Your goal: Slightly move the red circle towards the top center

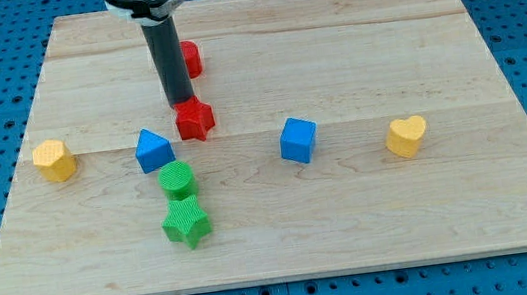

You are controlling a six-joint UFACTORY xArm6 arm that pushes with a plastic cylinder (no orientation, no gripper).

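Observation:
The red circle (191,58) lies near the view's top, left of centre, partly hidden behind my dark rod. My tip (182,104) is just below the red circle and touches the top of a red star (196,120). The rod runs up to the arm's body at the view's top edge.
A blue triangular block (153,150) lies left of the red star. A green circle (178,180) and a green star (186,222) lie below it. A blue cube (298,140) sits at centre, a yellow heart (406,136) at right, a yellow block (55,160) at far left. The wooden board (331,38) sits on a blue pegboard.

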